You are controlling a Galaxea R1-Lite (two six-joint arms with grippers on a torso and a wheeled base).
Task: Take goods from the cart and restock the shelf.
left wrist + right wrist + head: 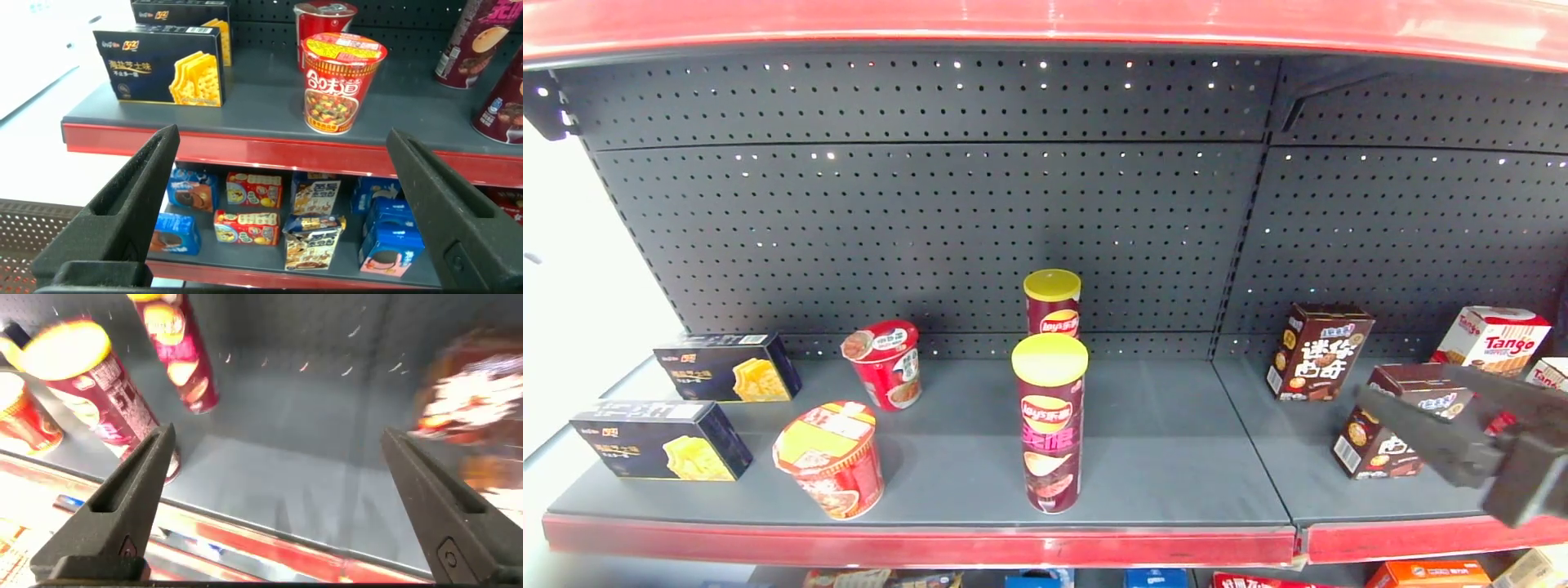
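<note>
Right tool [1405,382], fingers wide apart and gripping nothing, hangs at the front right of the grey metal shelf [1176,457], just before a brown cardboard biscuit box [1372,457]. Left tool [282,135], likewise spread and holding nothing, sits off the shelf's red front edge, facing a red paper noodle cup [341,82]. Tall maroon crisp tube with yellow lid [1049,425] stands upright mid-shelf.

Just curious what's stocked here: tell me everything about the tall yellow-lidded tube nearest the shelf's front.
The front tube is a tall maroon cylinder, seemingly cardboard, capped by a yellow lid. It stands upright mid-shelf near the red front edge, touching only the shelf; a twin stands apart behind it.
</note>
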